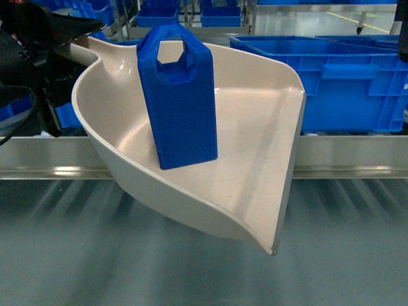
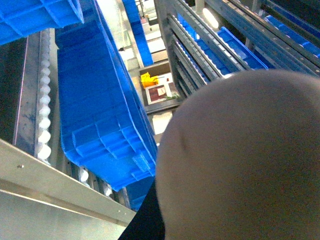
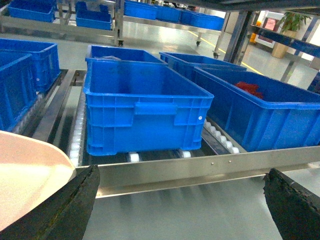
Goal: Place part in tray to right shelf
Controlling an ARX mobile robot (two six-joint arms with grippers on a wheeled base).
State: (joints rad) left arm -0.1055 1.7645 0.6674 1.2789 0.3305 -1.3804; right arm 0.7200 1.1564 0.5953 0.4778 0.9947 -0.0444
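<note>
- Nearest to me, the wide cream glossy plastic scoop-shaped tray (image 1: pixel 255 185) hangs tilted in front of the rack. Its handle end runs up-left toward the dark left arm; I judge that arm carries it.
- The left claw is hidden behind the tray underside in the left wrist view; it is closed on the tray.
- The right claw (image 3: pixel 182 205) stands wide apart and empty, just right of the tray edge.
- The solid bright-blue plastic block part with a handle-like loop (image 1: pixel 178 95) stands upright inside the tray, against its curved back wall.
- Step in hand, as I judge it: transport to the stainless-steel right shelf (image 3: pixel 210 167), with its shiny front rail and white rollers.
- Beyond the rail sit large blue plastic crates (image 3: pixel 145 107).
- The next move calls for a level carry forward, so the tall part does not topple.
</note>
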